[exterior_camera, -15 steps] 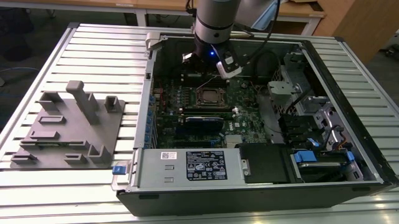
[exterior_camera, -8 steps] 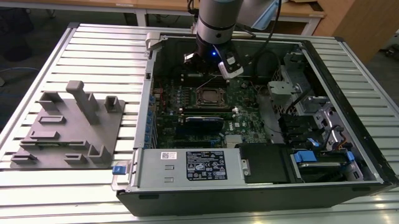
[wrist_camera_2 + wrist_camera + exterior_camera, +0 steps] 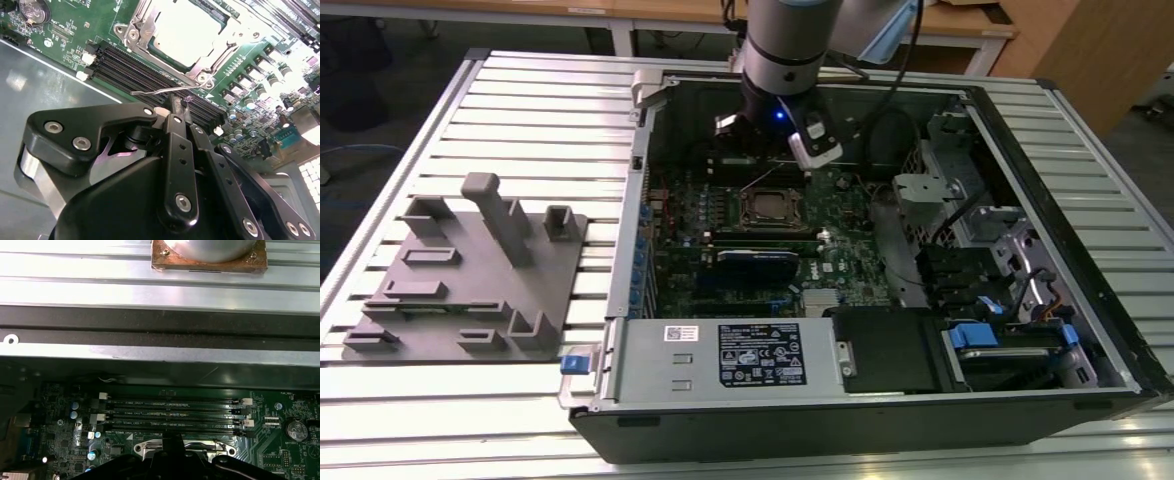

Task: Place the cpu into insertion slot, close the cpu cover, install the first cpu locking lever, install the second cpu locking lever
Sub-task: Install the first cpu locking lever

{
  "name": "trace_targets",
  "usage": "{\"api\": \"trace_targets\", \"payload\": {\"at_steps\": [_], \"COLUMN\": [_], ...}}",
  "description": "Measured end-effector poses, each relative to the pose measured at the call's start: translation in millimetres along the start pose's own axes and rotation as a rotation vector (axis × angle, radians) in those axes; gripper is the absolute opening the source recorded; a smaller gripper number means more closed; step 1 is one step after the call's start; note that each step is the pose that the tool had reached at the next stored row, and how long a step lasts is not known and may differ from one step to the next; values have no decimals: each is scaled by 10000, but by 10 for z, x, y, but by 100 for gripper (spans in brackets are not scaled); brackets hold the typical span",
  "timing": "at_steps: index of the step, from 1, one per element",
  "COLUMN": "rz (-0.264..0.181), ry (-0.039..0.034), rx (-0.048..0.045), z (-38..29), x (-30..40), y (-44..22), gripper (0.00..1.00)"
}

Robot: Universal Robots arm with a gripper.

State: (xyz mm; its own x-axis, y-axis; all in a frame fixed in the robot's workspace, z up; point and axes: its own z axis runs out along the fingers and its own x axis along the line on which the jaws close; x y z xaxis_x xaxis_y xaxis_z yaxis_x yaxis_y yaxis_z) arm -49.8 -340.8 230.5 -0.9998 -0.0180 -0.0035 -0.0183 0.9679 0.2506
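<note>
1. A shiny metal counter (image 3: 520, 90) with long ridges held a big black computer case (image 3: 854, 430). The case lay on its side with the lid off.
2. On the exterior view's left sat a flat grey plastic stand (image 3: 467, 290) with blocky posts sticking up from it.
3. Inside the case lay a green board (image 3: 854, 262) dotted with tiny parts. Long, thin black memory slots (image 3: 170, 412) ran side by side on it.
4. The cpu (image 3: 187, 27) was a flat square with a smooth silver-grey top. It sat inside the insertion slot (image 3: 746, 210), a dark square frame in the upper middle of the exterior view.
5. The cpu cover (image 3: 144, 25) was a thin, shiny metal frame with a big square window. It lay flat over the cpu, and the cpu's top showed through the window.
6. A thin bent wire lever (image 3: 155, 91) reached out from beside the slot and crossed over the memory slots.
7. A round grey arm (image 3: 787, 40) came down from the top of the exterior view. Its black hand (image 3: 177, 102) hung low over the board, just beside the slot.
8. The hand's fingers (image 3: 175, 150) were hard black bars with round bolts in them. They were squeezed close together, with hardly any gap between them.
9. The fingertips were right at the wire lever. I could not tell whether they pinched it or only touched it.
</note>
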Motion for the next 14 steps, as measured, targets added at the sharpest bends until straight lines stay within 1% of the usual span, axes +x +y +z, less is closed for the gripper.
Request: {"api": "trace_targets", "payload": {"at_steps": [10,14], "rz": [-1,-5], "ry": [-1,-23], "rx": [0,1], "z": [7,16], "x": [-8,-20], "y": [-2,-4], "gripper": [10,10]}}
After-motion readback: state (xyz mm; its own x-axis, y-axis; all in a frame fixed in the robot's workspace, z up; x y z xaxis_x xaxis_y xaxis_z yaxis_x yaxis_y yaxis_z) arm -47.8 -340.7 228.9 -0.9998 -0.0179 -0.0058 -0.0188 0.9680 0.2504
